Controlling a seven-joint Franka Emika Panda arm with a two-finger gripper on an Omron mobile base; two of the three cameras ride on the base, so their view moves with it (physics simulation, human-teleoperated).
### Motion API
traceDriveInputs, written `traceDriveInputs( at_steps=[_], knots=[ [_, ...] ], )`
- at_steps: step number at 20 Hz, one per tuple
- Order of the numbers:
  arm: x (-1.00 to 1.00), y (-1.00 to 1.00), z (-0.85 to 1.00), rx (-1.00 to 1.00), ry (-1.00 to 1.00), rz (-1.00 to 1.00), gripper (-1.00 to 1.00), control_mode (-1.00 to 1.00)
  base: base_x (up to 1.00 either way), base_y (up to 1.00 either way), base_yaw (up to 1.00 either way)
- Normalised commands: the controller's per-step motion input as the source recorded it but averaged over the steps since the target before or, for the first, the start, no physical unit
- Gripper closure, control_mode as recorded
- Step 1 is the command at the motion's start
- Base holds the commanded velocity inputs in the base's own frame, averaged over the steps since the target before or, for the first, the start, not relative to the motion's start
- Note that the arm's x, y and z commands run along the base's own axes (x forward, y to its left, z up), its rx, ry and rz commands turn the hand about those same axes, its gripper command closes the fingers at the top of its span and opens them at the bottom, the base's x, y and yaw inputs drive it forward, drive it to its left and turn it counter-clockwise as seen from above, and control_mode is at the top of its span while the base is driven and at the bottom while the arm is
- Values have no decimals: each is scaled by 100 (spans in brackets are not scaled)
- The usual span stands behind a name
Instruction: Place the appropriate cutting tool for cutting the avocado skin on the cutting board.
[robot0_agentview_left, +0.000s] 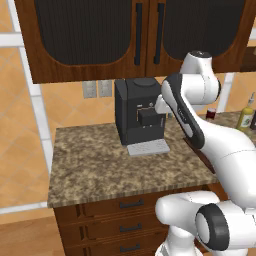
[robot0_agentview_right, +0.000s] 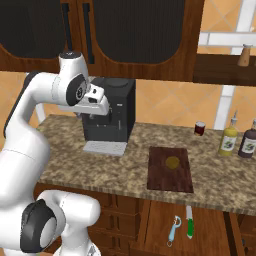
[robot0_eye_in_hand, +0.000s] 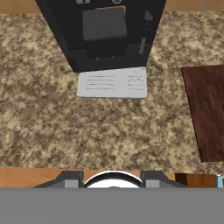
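The gripper (robot0_agentview_right: 96, 118), held high before the coffee machine (robot0_agentview_right: 110, 114), carries nothing; whether its fingers are apart I cannot tell. The avocado (robot0_agentview_right: 172, 162) sits on the cutting board (robot0_agentview_right: 170, 170) at centre-right. The knife (robot0_agentview_right: 189, 221) lies at lower right beside a peeler (robot0_agentview_right: 173, 230), probably in an open drawer.

White arm (robot0_agentview_right: 30, 130) raised, elbow bent, wrist angled downward

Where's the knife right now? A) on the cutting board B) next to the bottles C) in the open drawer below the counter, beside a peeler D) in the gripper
C: in the right base view the green-handled knife lies in the drawer beside the peeler, below the cutting board, which holds only the avocado.
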Motion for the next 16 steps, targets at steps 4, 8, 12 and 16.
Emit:
traceDriveInputs(
  at_steps=[4,8,12,16],
  knots=[
    [-36,0,0,0,-3,0,-100,-100,0,0,0],
    [-67,-36,-13,6,-3,-9,-100,-100,0,0,0],
    [-35,-88,-12,12,13,-6,-100,-100,0,0,0],
    [-24,-100,-46,6,21,-2,-100,-100,0,0,0]
  ],
)
